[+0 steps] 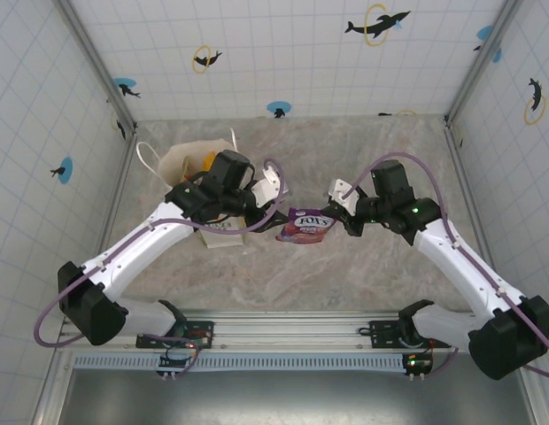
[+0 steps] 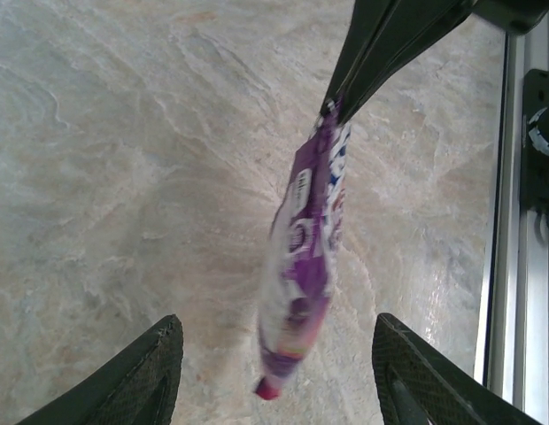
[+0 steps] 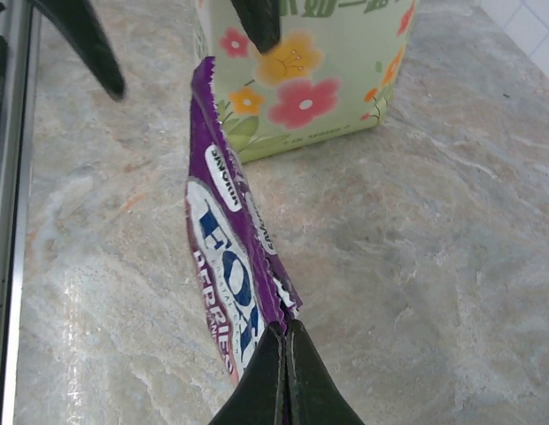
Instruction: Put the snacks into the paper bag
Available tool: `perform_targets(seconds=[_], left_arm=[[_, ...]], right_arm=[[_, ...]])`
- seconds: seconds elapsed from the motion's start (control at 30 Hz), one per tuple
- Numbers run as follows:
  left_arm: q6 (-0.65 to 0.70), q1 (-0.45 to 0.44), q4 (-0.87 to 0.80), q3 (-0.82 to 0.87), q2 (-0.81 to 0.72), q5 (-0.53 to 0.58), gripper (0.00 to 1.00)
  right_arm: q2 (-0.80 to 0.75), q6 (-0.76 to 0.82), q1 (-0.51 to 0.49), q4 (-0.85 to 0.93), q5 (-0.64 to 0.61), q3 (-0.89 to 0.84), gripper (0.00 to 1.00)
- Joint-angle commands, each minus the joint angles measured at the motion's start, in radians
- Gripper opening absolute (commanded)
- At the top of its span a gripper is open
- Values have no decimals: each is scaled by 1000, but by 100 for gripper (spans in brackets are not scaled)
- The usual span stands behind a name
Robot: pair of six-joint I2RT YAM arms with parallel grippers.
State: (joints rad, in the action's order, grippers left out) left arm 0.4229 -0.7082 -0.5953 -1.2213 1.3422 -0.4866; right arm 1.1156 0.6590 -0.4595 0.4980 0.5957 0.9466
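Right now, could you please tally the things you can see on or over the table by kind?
Purple snack packet: 1, hanging from the right gripper
Flowered paper bag: 1
Grippers: 2, the left gripper open, the right one shut on the packet
Total: 4

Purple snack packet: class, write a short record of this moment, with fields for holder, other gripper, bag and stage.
holder: right gripper, shut on the purple packet at its edge, packet clear of the table
other gripper: left gripper open, fingers either side of the packet
bag: paper bag upright on the table
stage: packet not yet in the bag
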Motion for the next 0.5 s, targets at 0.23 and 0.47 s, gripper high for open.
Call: perform_targets(seconds=[0.23,0.47], left_arm=[[56,-34,35,28,51,-98,58],[41,-47,85,45,52,-133,50]], right_arm=[[-78,19,7,5,84,-13,0],[-97,-12,7,-48,104,-21,0]])
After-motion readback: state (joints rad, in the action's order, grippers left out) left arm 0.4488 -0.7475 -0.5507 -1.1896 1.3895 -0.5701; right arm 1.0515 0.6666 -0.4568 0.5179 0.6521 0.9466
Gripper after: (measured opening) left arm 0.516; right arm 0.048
